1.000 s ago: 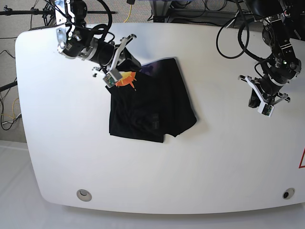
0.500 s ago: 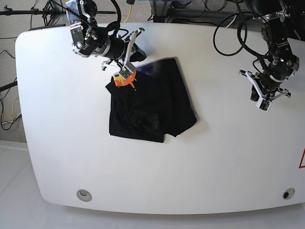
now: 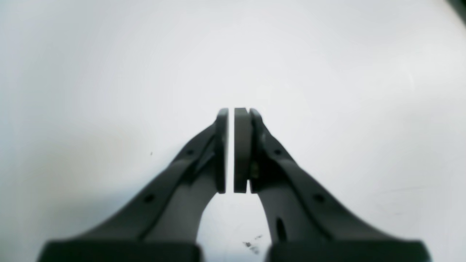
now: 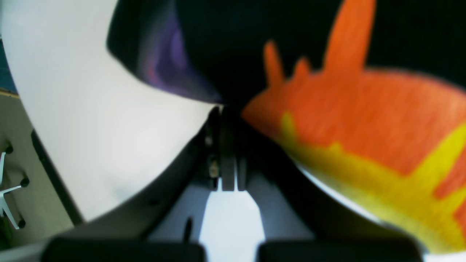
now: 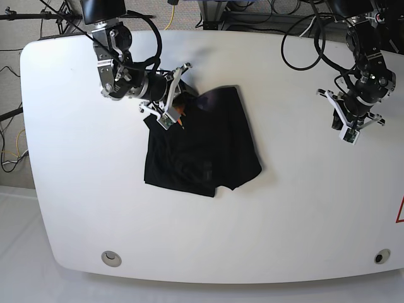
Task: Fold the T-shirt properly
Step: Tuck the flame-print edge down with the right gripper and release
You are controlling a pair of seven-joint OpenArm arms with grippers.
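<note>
black t-shirt (image 5: 201,145) lies mid-surface (image 5: 303,208), partly folded but lumpy; right gripper (image 4: 227,109) closed empty against its 11 o'clock corner, left gripper (image 3: 233,111) closed empty at 3 o'clock. final folds remain.

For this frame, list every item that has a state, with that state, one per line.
T-shirt: partly folded, bunched, top-left corner lying on the table.
Right claw: shut, empty, against the T-shirt's edge by the orange graphic.
Left claw: shut, empty, above bare table away from the shirt.
</note>
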